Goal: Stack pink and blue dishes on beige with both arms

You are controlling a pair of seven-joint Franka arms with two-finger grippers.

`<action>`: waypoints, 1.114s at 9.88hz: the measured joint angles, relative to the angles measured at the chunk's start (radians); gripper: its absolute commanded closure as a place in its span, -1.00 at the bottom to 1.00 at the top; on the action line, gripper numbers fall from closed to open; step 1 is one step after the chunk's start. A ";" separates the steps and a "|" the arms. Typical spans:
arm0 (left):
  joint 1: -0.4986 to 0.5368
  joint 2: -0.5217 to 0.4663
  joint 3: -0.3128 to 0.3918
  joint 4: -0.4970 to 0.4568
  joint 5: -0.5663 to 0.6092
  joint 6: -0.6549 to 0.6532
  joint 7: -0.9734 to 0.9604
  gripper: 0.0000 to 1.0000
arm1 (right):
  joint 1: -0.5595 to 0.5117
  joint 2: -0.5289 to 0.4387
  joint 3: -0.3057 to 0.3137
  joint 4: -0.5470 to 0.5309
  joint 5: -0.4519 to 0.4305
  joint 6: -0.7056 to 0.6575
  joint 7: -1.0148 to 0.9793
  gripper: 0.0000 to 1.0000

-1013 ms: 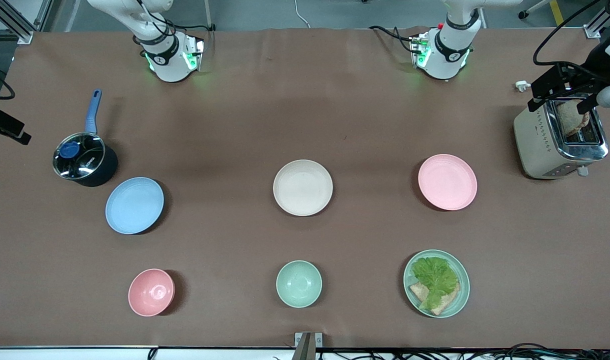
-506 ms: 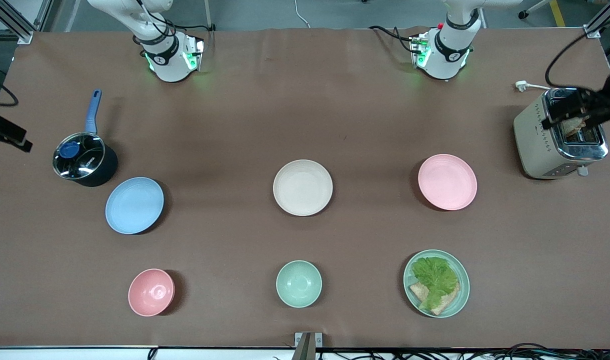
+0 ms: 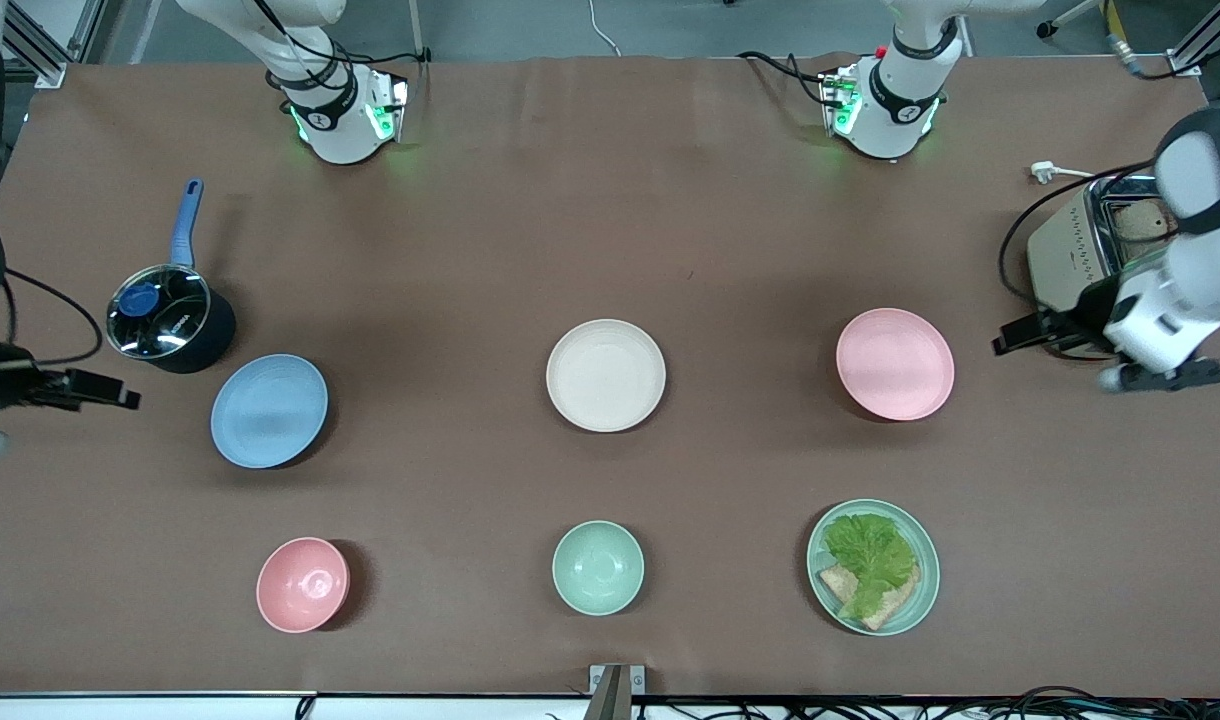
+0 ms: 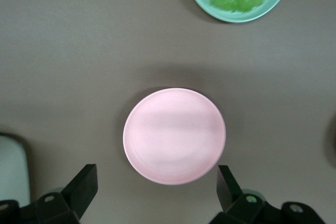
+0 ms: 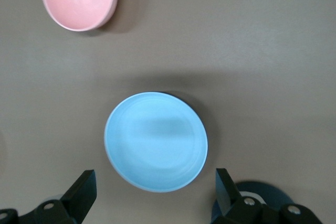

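Reaching is the step in hand: the left gripper [image 4: 155, 192] hangs wide open and empty over the pink plate [image 3: 895, 363], the right gripper [image 5: 155, 192] likewise over the blue plate [image 3: 269, 410], near the desk's ends, so each must next descend onto a rim before carrying to the mid-desk beige plate [image 3: 606, 375].

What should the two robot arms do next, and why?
Probably each should lower, open, toward the rim of its plate. The left gripper hangs open above the pink plate, the right gripper open above the blue plate. Neither touches its plate, and the beige plate between them has nothing on it.
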 measured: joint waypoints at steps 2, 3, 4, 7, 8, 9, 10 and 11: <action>0.006 0.060 0.017 -0.129 -0.027 0.183 0.068 -0.81 | -0.005 0.071 -0.023 -0.088 0.073 0.113 -0.134 -0.99; 0.008 0.087 0.019 -0.178 -0.028 0.247 0.075 -0.74 | -0.007 0.102 -0.024 -0.128 0.103 0.171 -0.186 -0.87; 0.008 0.113 0.023 -0.212 -0.029 0.290 0.077 -0.69 | -0.008 0.130 -0.024 -0.158 0.139 0.213 -0.234 -0.73; 0.018 0.180 0.039 -0.233 -0.134 0.305 0.149 -0.50 | -0.013 0.182 -0.026 -0.200 0.174 0.274 -0.299 -0.39; 0.018 0.199 0.039 -0.233 -0.201 0.305 0.197 -0.45 | -0.017 0.185 -0.026 -0.215 0.179 0.278 -0.302 -0.28; 0.019 0.217 0.040 -0.234 -0.264 0.305 0.250 -0.37 | -0.018 0.186 -0.026 -0.229 0.198 0.279 -0.304 -0.20; 0.020 0.236 0.041 -0.235 -0.321 0.305 0.301 -0.29 | -0.018 0.186 -0.026 -0.242 0.219 0.283 -0.306 -0.08; 0.020 0.251 0.045 -0.235 -0.359 0.306 0.337 0.10 | -0.018 0.186 -0.026 -0.254 0.228 0.291 -0.306 0.04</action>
